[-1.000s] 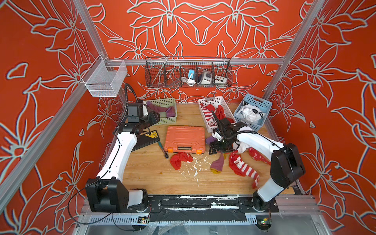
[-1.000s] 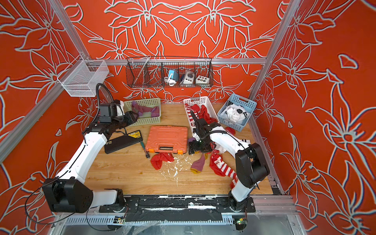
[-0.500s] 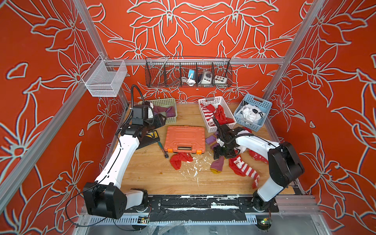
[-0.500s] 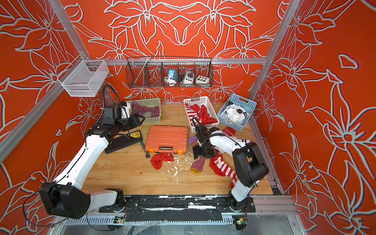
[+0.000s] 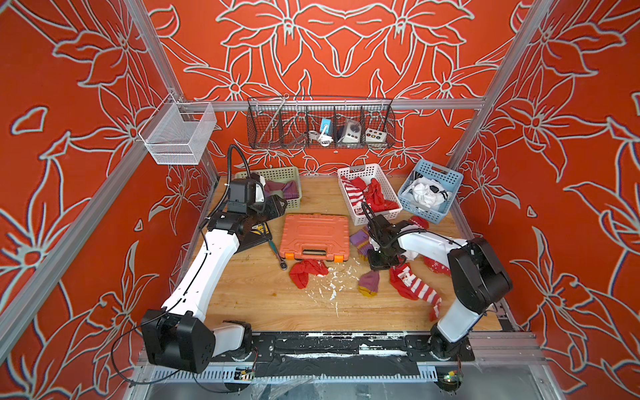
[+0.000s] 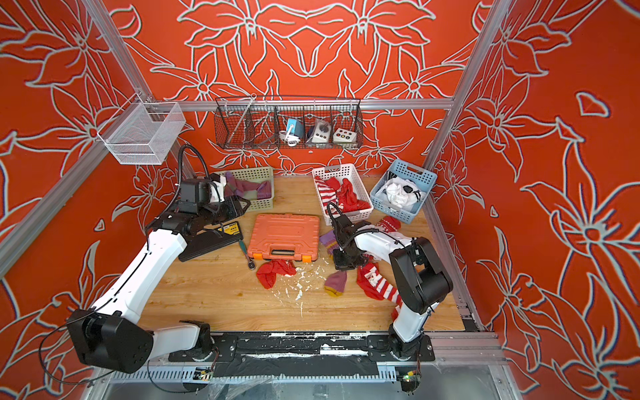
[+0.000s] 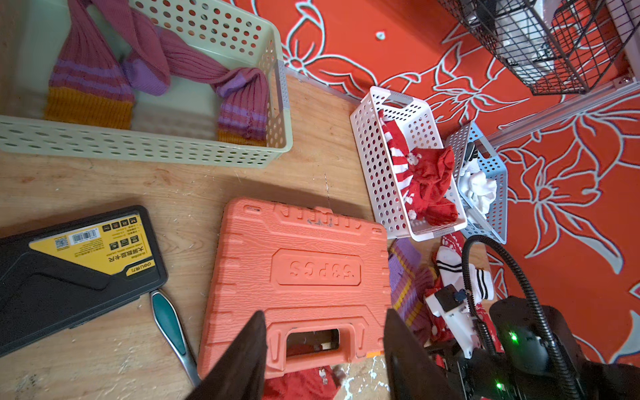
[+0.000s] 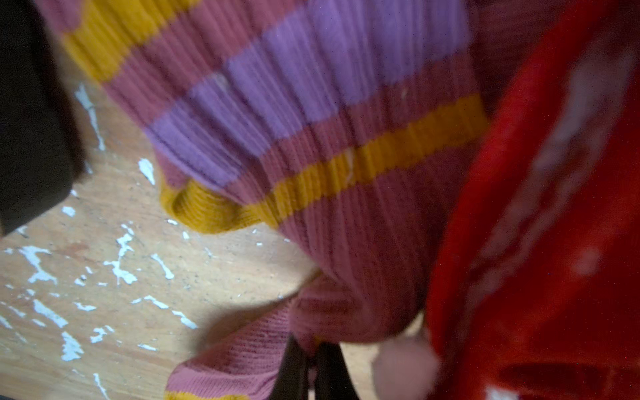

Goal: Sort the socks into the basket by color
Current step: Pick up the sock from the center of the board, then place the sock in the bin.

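My right gripper (image 8: 313, 367) is shut on a fold of a purple sock with mustard bands (image 8: 311, 138); in both top views it points down at that sock (image 5: 360, 240) just right of the orange case. My left gripper (image 7: 325, 346) is open and empty, hovering near the green basket (image 5: 277, 171), which holds purple socks (image 7: 166, 62). The white basket (image 5: 360, 169) holds red socks and the blue basket (image 5: 436, 171) white ones. Loose on the table lie a red sock (image 5: 306, 272), a purple sock (image 5: 369, 282) and a red striped sock (image 5: 412, 285).
An orange tool case (image 5: 315, 235) lies mid-table, with a black case (image 7: 69, 273) and a ratchet (image 5: 277, 254) to its left. White flecks dot the wood by the red sock. A wire rack (image 5: 322, 126) hangs on the back wall.
My right gripper has dropped onto the purple sock and shut on it. My left gripper has shifted only a little and stays near the green basket, still open.
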`<state>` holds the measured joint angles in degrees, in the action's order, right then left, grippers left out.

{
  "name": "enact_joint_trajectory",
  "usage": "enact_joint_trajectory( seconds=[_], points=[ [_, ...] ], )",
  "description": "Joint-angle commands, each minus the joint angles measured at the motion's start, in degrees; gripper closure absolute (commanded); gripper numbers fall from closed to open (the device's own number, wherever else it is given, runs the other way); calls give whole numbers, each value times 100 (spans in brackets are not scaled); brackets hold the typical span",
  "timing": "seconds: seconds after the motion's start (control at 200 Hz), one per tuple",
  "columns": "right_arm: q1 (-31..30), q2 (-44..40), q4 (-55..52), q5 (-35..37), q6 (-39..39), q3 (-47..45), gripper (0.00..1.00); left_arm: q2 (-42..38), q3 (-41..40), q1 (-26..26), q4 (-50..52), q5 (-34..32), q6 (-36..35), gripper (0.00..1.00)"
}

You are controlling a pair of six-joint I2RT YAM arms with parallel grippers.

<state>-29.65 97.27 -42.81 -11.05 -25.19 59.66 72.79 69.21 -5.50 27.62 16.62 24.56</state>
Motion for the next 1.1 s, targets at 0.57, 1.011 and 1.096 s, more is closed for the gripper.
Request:
enact_joint_trajectory(
  seconds=[0.57,1.011,1.096],
  points=[
    [-190,-2762,-368,-884,1272,906,100,34,362,-1167,-483,1313,-899,44],
    [-197,-3004,285,-1595,1299,1744,100,-65,125,-2157,-1599,2280,-569,36],
    [-191,-2946,338,-1729,1256,1888,100,-198,-42,-2315,-1786,2232,-530,34]
  ],
)
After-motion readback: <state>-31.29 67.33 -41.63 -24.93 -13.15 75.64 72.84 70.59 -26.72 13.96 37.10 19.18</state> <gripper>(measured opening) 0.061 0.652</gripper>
